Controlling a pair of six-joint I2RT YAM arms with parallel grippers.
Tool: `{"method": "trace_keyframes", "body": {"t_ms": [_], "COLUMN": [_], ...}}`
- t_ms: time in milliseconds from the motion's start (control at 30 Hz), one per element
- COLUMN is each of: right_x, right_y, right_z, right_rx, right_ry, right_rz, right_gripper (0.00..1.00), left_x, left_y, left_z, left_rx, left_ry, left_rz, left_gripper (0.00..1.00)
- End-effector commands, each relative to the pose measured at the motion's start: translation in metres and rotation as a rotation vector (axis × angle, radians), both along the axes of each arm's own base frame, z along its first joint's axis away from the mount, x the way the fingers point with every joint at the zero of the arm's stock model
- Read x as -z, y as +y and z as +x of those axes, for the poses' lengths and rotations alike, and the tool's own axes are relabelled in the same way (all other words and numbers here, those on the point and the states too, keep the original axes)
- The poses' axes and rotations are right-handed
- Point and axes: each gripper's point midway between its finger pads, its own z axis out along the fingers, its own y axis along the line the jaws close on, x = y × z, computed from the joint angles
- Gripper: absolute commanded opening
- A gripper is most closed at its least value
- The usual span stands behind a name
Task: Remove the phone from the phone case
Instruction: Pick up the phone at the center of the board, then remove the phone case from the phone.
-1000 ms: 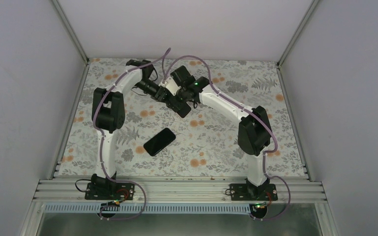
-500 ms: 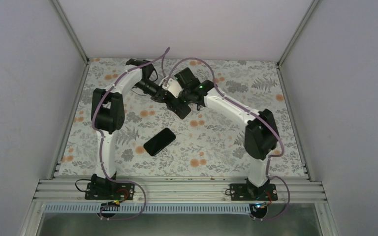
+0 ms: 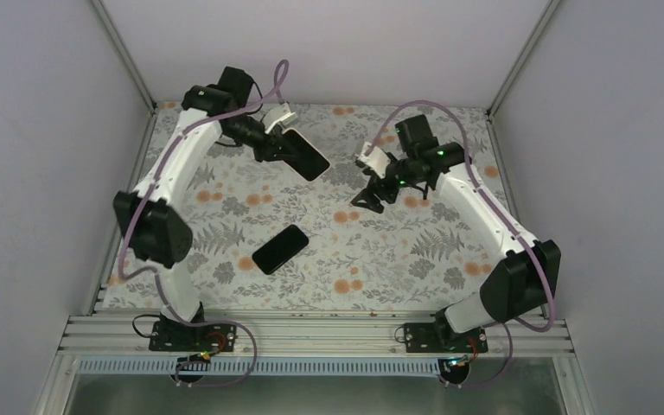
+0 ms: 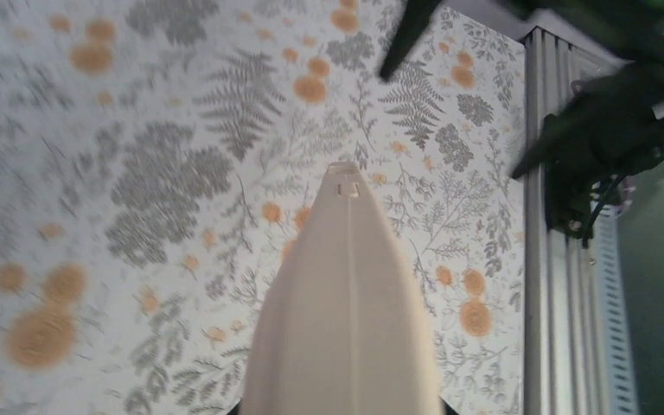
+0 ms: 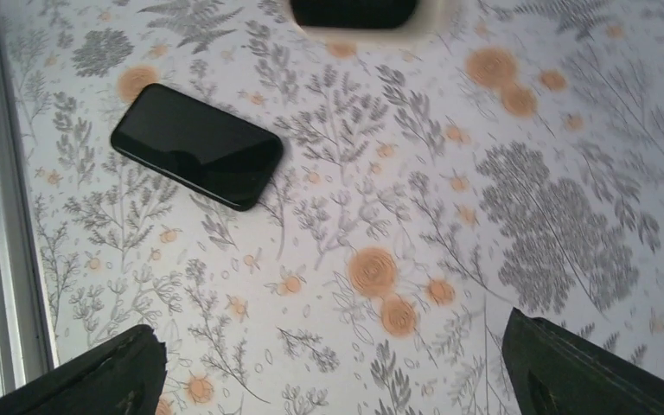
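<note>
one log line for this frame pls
phone: still in case | case: held above table by left gripper | right gripper: open, empty | task: not done yet

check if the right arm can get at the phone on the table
Probably yes: the right claw hangs open and empty, the phone lies flat in the open, and nothing stands between them.

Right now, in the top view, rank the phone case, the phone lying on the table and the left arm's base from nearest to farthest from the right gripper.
1. phone case, up-left of the right gripper, toward the back.
2. phone, lower left, lying flat.
3. left arm's base, bottom left, at the near edge.
</note>
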Motion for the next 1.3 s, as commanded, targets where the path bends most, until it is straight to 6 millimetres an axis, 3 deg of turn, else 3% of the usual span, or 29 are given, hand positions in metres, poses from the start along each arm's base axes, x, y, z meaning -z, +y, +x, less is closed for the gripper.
{"method": "trace_keyframes", "body": {"t_ms": [0, 100, 167, 367, 533, 867, 1267], "right_x": [-0.001, 0.007, 0.007, 0.002, 0.012, 0.014, 0.017], "right_y": [-0.004, 0.001, 0.003, 0.015, 0.021, 0.023, 0.026], "right_z": [0.004, 0.007, 0.013, 0.018, 0.025, 0.046, 0.062], "right_rx": [-0.045, -0.071, -0.064, -0.105, -0.121, -0.083, -0.072], "right_ry": [0.042, 0.073, 0.081, 0.136, 0.165, 0.097, 0.083], "right_rz": [0.111, 0.123, 0.139, 0.201, 0.212, 0.208, 0.194], "right_gripper": [1.0, 1.0, 1.0, 0.92, 0.85, 0.84, 0.82], "left_x": [-0.043, -0.038, -0.024, -0.007, -0.012, -0.022, -0.021], "left_y": [-0.01, -0.017, -0.019, -0.018, -0.022, -0.03, -0.033], "left_z": [-0.016, -0.033, -0.04, -0.045, -0.049, -0.062, -0.069], "left_rx": [0.05, 0.069, 0.068, 0.069, 0.076, 0.146, 0.169], "left_ry": [-0.29, -0.382, -0.398, -0.349, -0.344, -0.288, -0.273], "left_rz": [-0.027, 0.002, 0.044, 0.068, 0.044, -0.013, -0.021], "left_gripper": [0.02, 0.02, 0.02, 0.02, 0.02, 0.02, 0.02]}}
